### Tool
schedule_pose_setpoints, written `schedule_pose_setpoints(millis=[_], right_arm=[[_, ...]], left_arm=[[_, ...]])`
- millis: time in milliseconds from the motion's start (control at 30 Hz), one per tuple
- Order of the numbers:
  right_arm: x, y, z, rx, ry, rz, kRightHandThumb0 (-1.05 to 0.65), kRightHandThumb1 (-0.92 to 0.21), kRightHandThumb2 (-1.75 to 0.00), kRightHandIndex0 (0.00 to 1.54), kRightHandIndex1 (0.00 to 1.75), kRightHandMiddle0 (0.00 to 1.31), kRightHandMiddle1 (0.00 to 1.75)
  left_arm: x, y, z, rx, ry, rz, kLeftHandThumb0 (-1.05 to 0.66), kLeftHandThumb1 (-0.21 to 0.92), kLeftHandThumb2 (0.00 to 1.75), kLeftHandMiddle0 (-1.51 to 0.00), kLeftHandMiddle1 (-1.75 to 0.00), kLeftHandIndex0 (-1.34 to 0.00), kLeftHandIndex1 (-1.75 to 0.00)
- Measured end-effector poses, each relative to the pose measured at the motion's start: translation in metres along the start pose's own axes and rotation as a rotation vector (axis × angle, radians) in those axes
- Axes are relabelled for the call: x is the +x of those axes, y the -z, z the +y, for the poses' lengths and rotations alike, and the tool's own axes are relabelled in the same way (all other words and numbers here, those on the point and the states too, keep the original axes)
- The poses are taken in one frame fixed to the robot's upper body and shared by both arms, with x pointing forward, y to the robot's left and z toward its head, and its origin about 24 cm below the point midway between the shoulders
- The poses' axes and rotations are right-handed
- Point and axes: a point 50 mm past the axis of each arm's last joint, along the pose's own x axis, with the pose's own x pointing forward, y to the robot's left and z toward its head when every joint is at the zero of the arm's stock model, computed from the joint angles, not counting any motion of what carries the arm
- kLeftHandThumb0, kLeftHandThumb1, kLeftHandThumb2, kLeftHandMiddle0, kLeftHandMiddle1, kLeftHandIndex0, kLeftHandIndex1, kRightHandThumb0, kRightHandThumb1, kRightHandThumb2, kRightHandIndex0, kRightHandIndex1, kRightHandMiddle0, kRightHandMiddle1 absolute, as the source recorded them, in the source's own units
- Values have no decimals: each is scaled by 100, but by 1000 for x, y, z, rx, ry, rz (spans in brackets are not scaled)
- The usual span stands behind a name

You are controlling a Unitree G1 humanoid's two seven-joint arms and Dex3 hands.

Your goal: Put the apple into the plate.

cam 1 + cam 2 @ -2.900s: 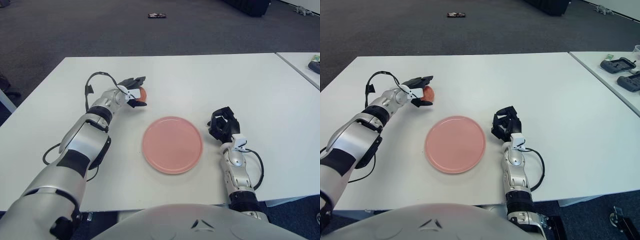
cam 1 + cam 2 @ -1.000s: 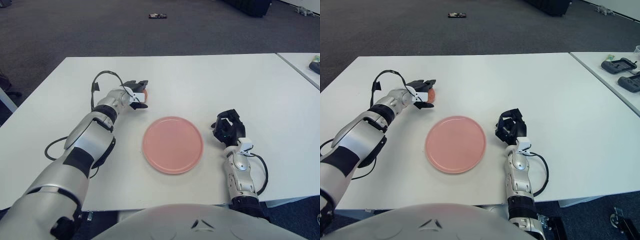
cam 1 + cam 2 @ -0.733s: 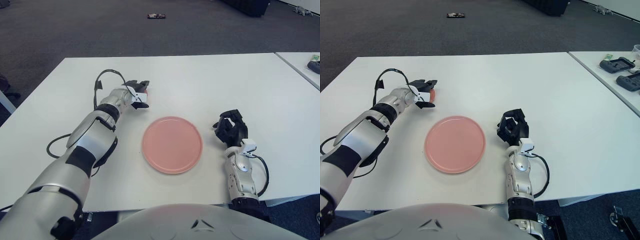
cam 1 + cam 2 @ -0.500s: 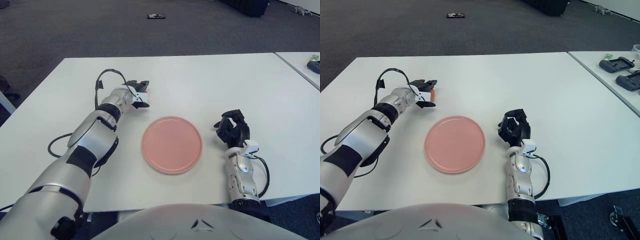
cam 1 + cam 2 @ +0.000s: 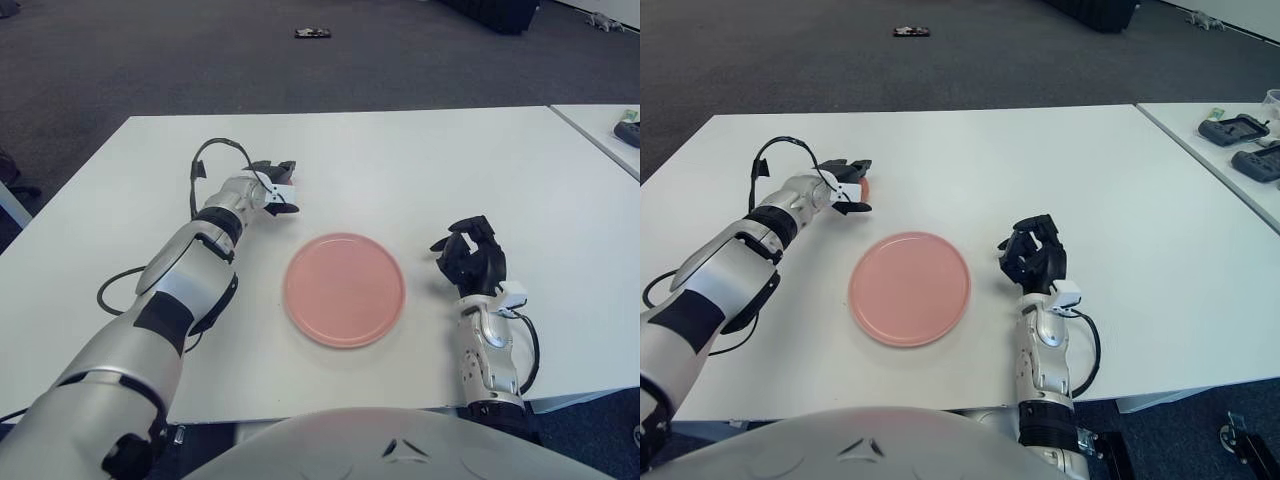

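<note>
The pink plate lies flat at the middle of the white table. Up and to the left of it, my left hand is shut on the apple. Only a thin orange-red sliver of the fruit shows between the black fingers. Whether the apple touches the table I cannot tell. My right hand stands right of the plate on an upright forearm, its fingers loosely bent and holding nothing.
A black cable loops over my left wrist. A second table at the right carries two dark controllers. A small dark object lies on the carpet beyond the table.
My left hand has closed further around the apple, hiding more of it, and hardly shifted. My right hand has drifted to the right, away from the plate.
</note>
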Motion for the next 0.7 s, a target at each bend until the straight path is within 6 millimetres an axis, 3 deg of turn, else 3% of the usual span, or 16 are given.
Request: schedule_pose_setpoints(millis=[367, 700], right_arm=[[-1, -3, -4, 9, 4, -4, -43, -49, -110, 56, 175, 47, 175], [0, -6, -7, 0, 10, -10, -43, -48, -111, 59, 175, 48, 175]], left_arm=[[-1, 5, -8, -57, -52, 15, -87, 61, 73, 0, -37, 0, -41], [-1, 8, -13, -141, -86, 26, -83, 54, 81, 0, -48, 0, -50]])
